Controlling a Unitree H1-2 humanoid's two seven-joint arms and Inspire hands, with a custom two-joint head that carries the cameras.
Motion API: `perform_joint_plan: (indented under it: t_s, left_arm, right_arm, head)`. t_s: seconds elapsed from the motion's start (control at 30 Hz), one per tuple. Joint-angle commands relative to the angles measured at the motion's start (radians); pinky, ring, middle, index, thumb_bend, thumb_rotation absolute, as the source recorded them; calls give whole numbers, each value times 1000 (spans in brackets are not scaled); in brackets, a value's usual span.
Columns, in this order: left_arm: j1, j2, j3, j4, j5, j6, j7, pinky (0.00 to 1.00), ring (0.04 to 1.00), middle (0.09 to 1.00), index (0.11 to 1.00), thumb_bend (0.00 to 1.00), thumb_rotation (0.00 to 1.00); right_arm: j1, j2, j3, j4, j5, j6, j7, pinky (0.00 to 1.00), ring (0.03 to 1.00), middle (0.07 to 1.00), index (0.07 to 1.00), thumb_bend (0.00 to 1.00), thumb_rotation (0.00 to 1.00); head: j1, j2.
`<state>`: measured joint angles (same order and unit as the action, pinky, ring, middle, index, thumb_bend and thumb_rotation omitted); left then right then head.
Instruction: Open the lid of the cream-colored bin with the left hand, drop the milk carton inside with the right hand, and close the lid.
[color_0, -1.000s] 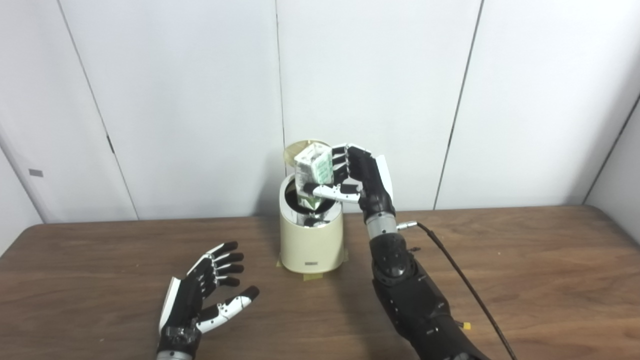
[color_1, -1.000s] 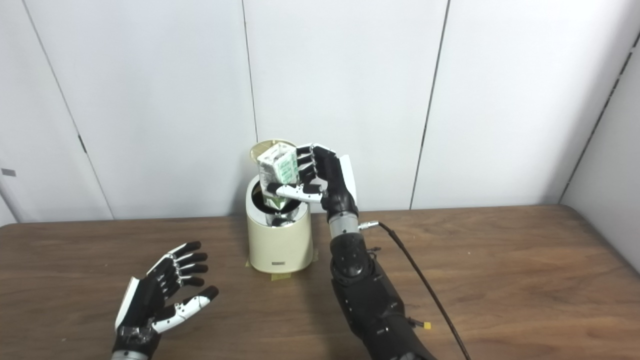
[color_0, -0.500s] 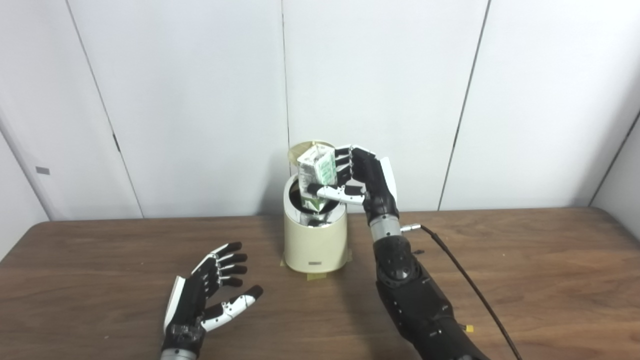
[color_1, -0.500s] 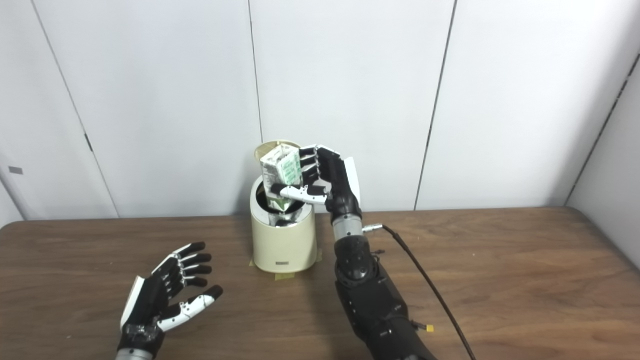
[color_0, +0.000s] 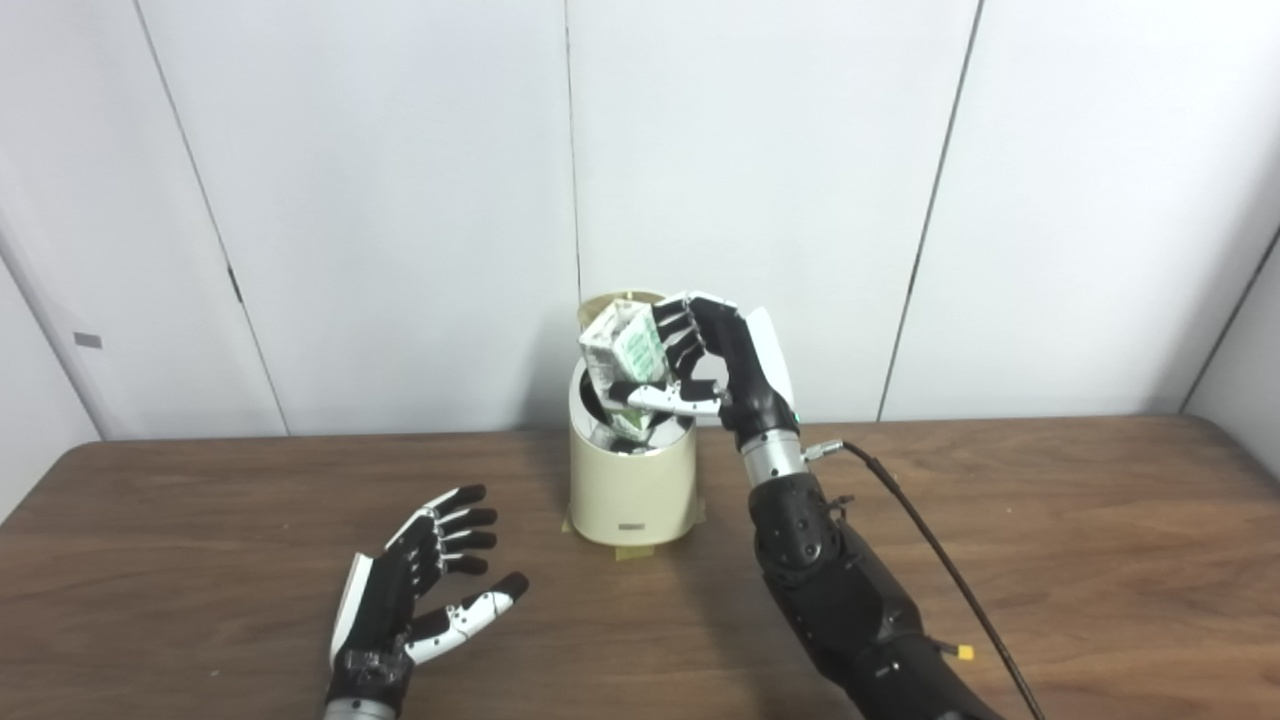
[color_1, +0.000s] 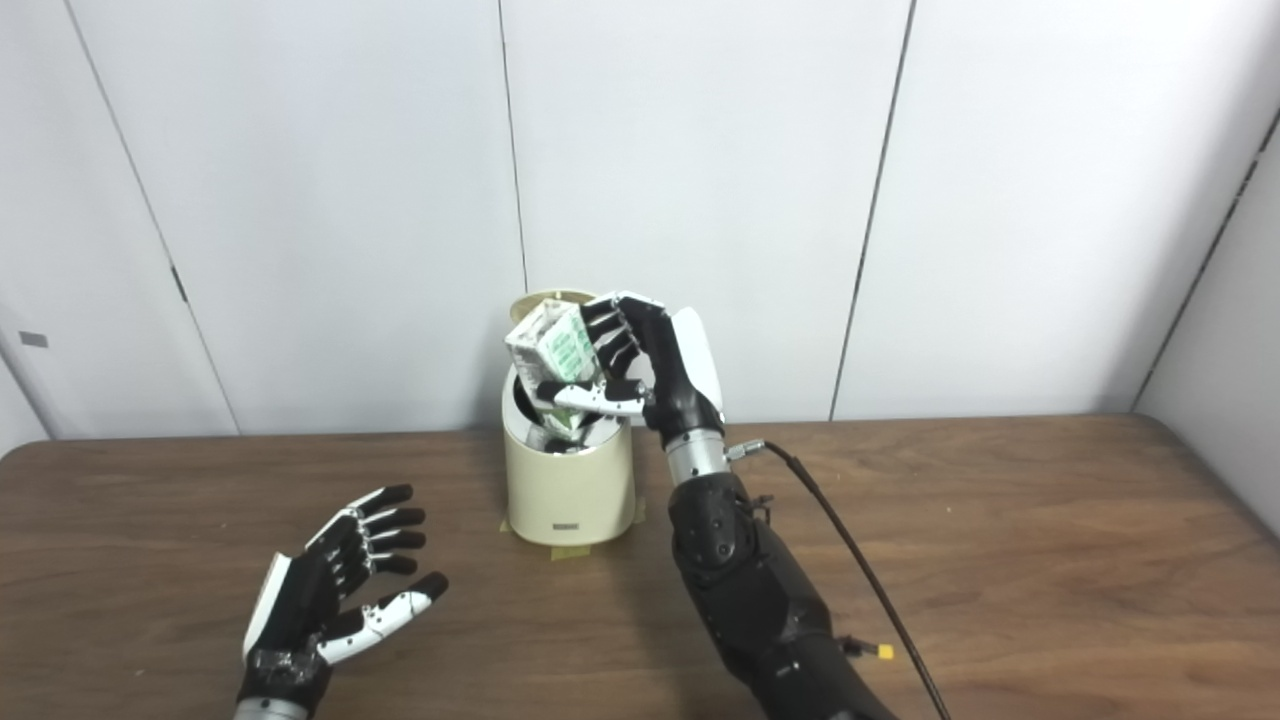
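Note:
The cream-colored bin (color_0: 630, 482) stands at the back middle of the table with its lid (color_0: 612, 301) tipped up behind the opening. My right hand (color_0: 728, 362) is shut on the white and green milk carton (color_0: 622, 352) and holds it tilted over the bin's mouth, its lower end inside the rim. The same carton shows in the right eye view (color_1: 550, 350). My left hand (color_0: 415, 590) is open and empty, palm facing right, low over the table in front and to the left of the bin.
The brown wooden table (color_0: 1050, 540) stretches to both sides of the bin. A black cable (color_0: 930, 570) runs from my right wrist down to the lower right. White wall panels stand close behind the bin. Tape shows under the bin's base (color_0: 628, 550).
My right hand has tipped the carton leftward and lowered it a little into the bin's opening. The camera has shifted slightly. The left hand has stayed in place.

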<state>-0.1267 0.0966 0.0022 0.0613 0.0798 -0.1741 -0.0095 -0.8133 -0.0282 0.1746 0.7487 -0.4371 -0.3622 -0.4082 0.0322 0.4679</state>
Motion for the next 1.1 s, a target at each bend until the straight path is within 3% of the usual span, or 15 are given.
perform_joint_plan:
  t_s: [0.0,0.33,0.53,0.8,0.87,0.93,1.07]
  left_arm:
    - [14,-6,-7,-16,0,-17,-1,610,687,736,794,707,89]
    - [19,0,-10,-27,6,-12,-2,610,687,734,789,709,88]
    - [20,6,-9,-26,7,-11,-3,609,688,735,790,710,102]
    - [23,9,-7,-30,-1,-4,-9,613,691,739,787,706,92]
    - [23,9,-8,-32,1,-2,-9,617,692,739,788,704,94]
    - [23,9,-8,-30,-3,-5,-10,614,690,740,787,699,86]
    - [25,10,-7,-34,-2,-1,-10,617,694,739,787,699,79]
  right_arm:
    - [-27,-12,10,-22,-28,24,2,281,358,448,505,529,0]
    - [-15,-12,32,-46,-26,52,43,304,375,451,499,529,0]
    - [-13,-22,59,-52,-34,64,76,322,413,501,515,516,0]
    - [-6,-51,123,-98,-80,182,149,396,439,539,497,514,0]
    - [-5,-57,137,-104,-91,204,162,463,584,674,497,516,96]
    - [-4,-64,149,-107,-98,212,172,500,653,731,644,783,20]
    - [2,-76,163,-120,-104,217,202,539,720,782,719,867,22]
  head:
    - [1,3]
    - [1,11]
    - [-3,11]
    - [-8,13]
    - [-8,13]
    - [-7,15]
    - [-8,18]
